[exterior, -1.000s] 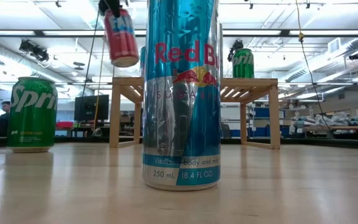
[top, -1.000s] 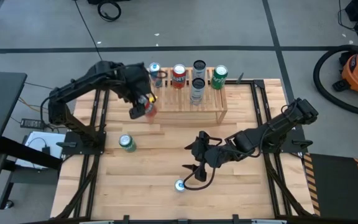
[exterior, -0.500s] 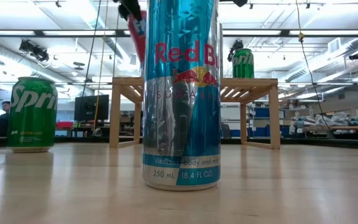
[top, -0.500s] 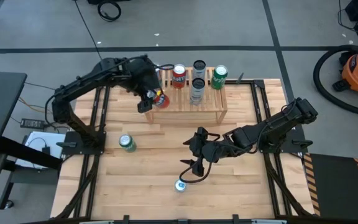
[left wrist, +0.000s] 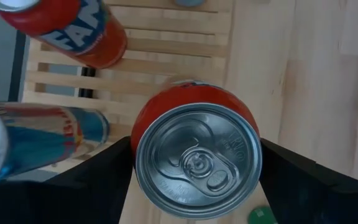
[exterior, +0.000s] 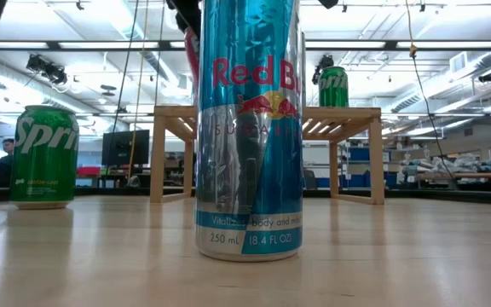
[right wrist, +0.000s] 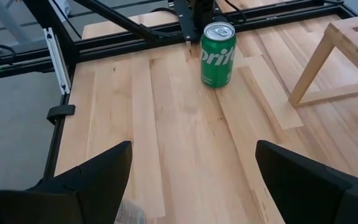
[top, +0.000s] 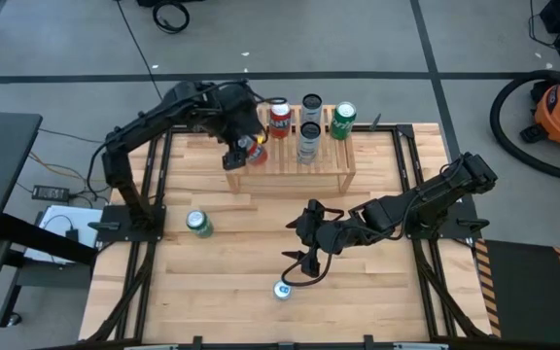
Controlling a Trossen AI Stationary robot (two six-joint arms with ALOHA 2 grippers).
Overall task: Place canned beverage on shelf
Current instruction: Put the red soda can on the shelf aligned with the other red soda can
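Left gripper (top: 246,151), clamped on the red can (left wrist: 194,158), has now carried it over my shelf (top: 331,163); placement next.

On the tall blue-and-silver can (exterior: 248,128) closest in the low view, "Red Bu" is read, cut off at the can's edge, with "250 mL" and "8.4 FL OZ" printed near its base. "Spri" is seen on the green can (exterior: 44,156) standing on the table, and "prite" is read on it in the right wrist view (right wrist: 217,54).
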